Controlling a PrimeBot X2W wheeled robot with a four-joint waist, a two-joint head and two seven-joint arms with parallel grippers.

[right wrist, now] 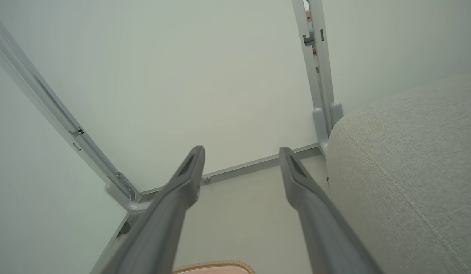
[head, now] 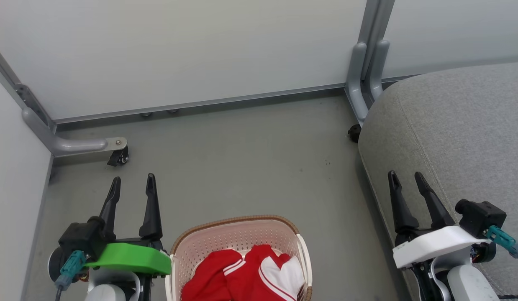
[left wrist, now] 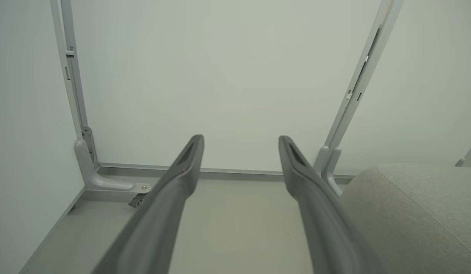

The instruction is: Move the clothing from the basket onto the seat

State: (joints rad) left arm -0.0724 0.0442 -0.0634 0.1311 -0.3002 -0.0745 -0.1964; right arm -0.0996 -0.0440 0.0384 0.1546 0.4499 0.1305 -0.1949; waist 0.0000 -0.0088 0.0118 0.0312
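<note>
- Soft red-and-white clothing [head: 242, 276] lies bunched inside the cream perforated plastic basket [head: 234, 238], near the large grey fabric seat [head: 451, 125].
- Jaws of left gripper [head: 133, 177] and right gripper [head: 405, 173] stand spread and empty, flanking the basket, apparently staged for pickup.

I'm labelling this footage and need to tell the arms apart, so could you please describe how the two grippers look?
The left gripper has two long, tapering dark fingers above a bright green wrist cover; the right gripper has the same fingers above a white wrist cover. Each carries a black camera block with a teal cable connector.
</note>
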